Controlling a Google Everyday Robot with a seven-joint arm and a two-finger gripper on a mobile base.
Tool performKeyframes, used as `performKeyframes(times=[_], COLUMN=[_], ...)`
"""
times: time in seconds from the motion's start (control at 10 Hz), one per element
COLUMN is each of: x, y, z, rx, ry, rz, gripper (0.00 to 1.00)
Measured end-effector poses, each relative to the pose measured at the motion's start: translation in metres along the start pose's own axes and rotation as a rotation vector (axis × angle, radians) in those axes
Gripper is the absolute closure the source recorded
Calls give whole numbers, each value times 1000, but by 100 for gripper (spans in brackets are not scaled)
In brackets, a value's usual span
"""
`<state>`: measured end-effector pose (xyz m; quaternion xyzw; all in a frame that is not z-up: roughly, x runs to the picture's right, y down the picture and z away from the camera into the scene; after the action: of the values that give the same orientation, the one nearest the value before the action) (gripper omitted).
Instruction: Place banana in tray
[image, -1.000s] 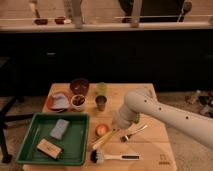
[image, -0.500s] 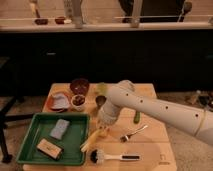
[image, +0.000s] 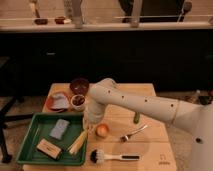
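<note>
Well, from the one camera view, the arm has swung left across the tabletop (image: 150, 97) in the last moment. It has carried the banana (image: 78, 142) away from the orange fruit (image: 102, 131) and over to the dark green tray (image: 52, 116). The hand (image: 89, 127) sits just above the tray's right rim, and its fingers look clamped together on the banana's upper end. The fruit slants down and to the left, its lower end inside the tray, next to a tan block (image: 49, 148) and a grey-blue sponge (image: 59, 129). I'd say the carrying is nearly done and what remains is to let go.

The wooden tabletop also holds a fork (image: 132, 134), a dish brush (image: 112, 157), a dark bowl (image: 79, 85), an orange-rimmed plate (image: 57, 101) and a green vegetable (image: 136, 118) half hidden behind the arm. Behind it the room is dim: dark cabinet fronts run under a long counter with a rail.
</note>
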<state>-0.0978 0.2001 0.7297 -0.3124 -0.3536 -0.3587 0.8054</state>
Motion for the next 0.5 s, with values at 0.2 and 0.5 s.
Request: performKeyframes(times=[0.2,0.5], x=[-12,-17], y=[-18,-23], z=[14,20], rx=[-22,-29], ry=[-17,-21], rz=[-29,-36], gripper=[98,98])
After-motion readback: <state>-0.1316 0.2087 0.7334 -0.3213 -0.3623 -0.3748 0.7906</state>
